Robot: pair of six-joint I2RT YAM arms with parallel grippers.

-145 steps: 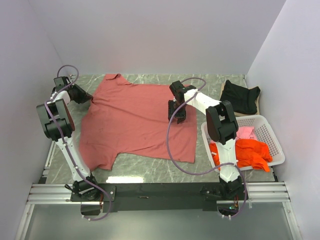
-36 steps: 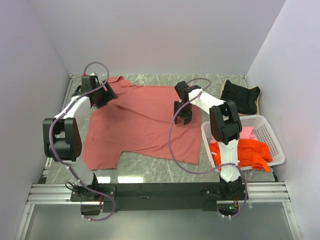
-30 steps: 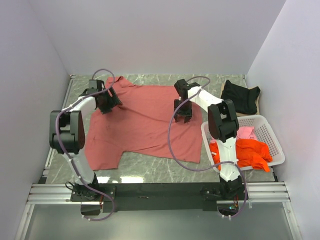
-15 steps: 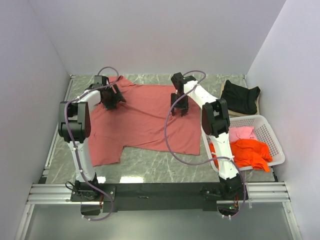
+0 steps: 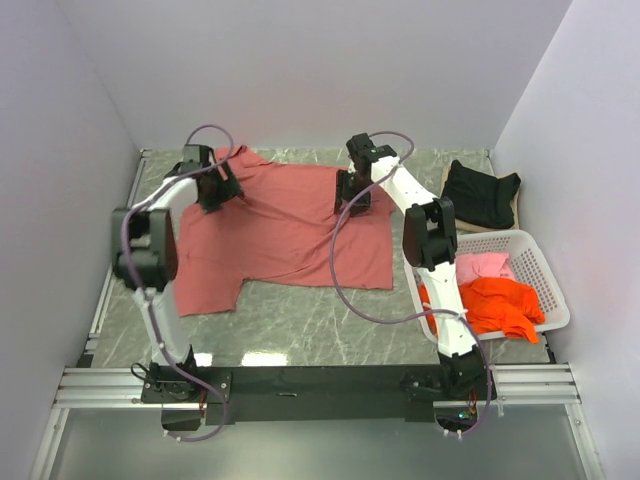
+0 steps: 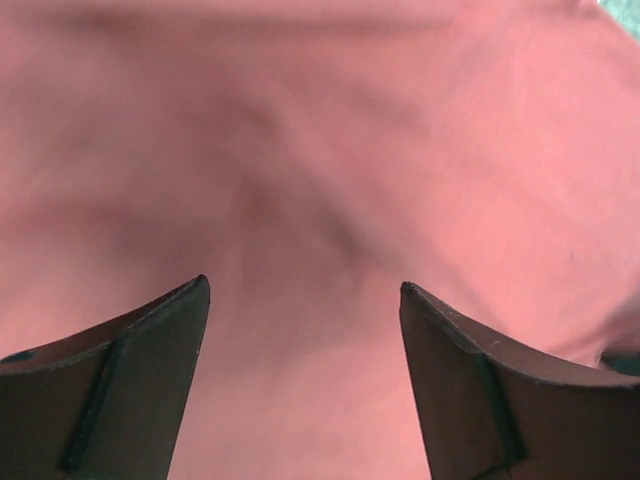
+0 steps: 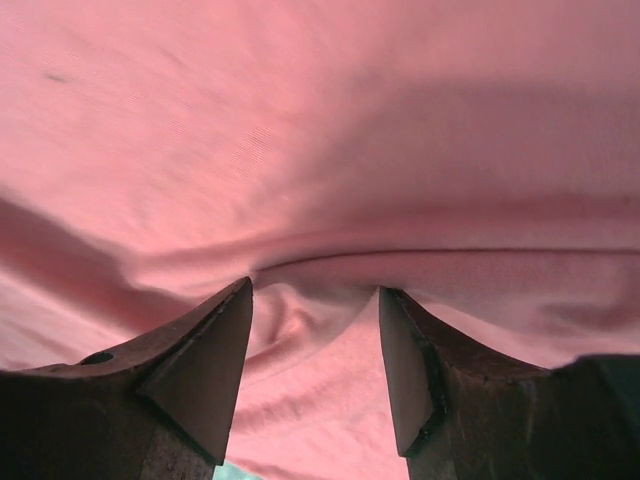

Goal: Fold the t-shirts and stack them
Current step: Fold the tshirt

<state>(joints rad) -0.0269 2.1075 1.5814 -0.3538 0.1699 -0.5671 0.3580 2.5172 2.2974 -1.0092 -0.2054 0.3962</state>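
The large brick-red t-shirt (image 5: 285,230) lies spread on the marble table, collar toward the far left. My left gripper (image 5: 217,190) (image 6: 305,285) stands open, low over the cloth near the collar, nothing between its fingers. My right gripper (image 5: 352,196) (image 7: 315,285) is open too, on the shirt's far right part, its fingertips pressed against a raised fold of red cloth. The black t-shirt (image 5: 481,193) lies folded at the back right. The orange t-shirt (image 5: 497,306) and the pink t-shirt (image 5: 489,265) sit crumpled in the basket.
The white lattice basket (image 5: 545,285) stands at the right beside the right arm. Grey walls close in the table on the left, back and right. Bare marble (image 5: 320,325) shows between the shirt's hem and the arm bases.
The left gripper has moved toward the middle of the table, the right one toward the far wall. The red shirt has slid back with the right one, its near hem now further from the arm bases.
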